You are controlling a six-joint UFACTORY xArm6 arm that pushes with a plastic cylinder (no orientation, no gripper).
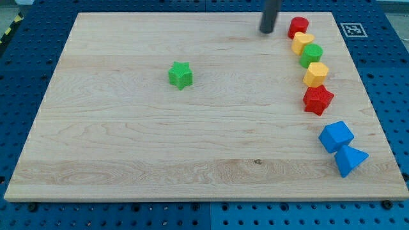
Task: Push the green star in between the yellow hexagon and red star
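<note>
The green star point(181, 75) lies alone on the wooden board, left of centre in the upper half. The yellow hexagon point(316, 74) and the red star point(317, 99) touch each other near the view's right edge, the hexagon above the star. My tip point(266, 30) is near the view's top, far to the upper right of the green star and just left of the column of blocks.
Above the yellow hexagon, a column runs upward: a green round block point(312, 53), a yellow block point(302, 42) and a red block point(298, 27). A blue cube point(335, 136) and a blue triangular block point(349, 159) lie at the lower right. The board's right edge point(367, 96) is close by.
</note>
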